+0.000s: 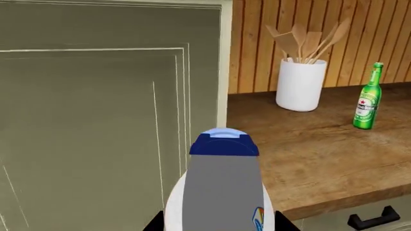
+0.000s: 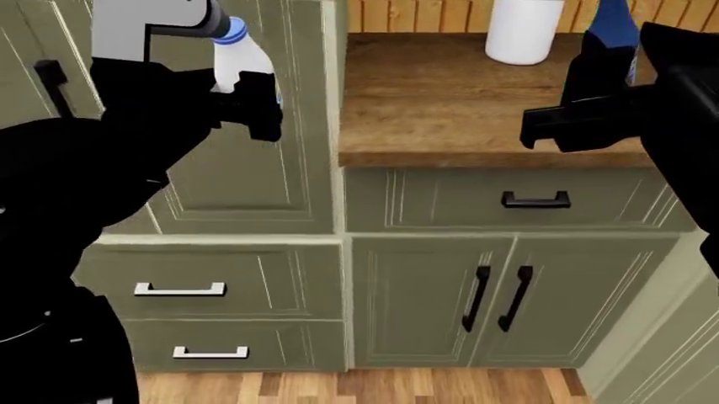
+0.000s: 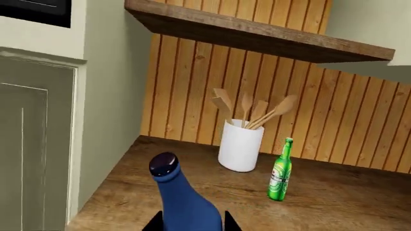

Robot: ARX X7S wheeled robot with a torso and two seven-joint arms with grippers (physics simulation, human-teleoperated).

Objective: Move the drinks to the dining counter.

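My left gripper [image 2: 242, 97] is shut on the small white bottle with a blue cap [image 1: 222, 192], held in the air in front of the tall olive cabinet door; the bottle also shows in the head view [image 2: 238, 55]. My right gripper [image 2: 595, 101] is shut on the slim dark-blue bottle [image 3: 183, 202], held over the dark wood counter [image 2: 450, 109]; in the head view the bottle [image 2: 612, 29] rises behind the hand. The tall green glass bottle [image 1: 368, 97] stands upright on that counter near the plank wall, right of a white utensil holder; it also shows in the right wrist view [image 3: 280, 172]. The dining counter is out of view.
The white cylinder holder with wooden spoons [image 1: 300, 84] stands at the back of the counter [image 3: 240, 144]. A tall olive cabinet [image 2: 281, 126] stands left of the counter. Handled drawers and doors [image 2: 535, 200] are below. A wood shelf [image 3: 257, 33] hangs above.
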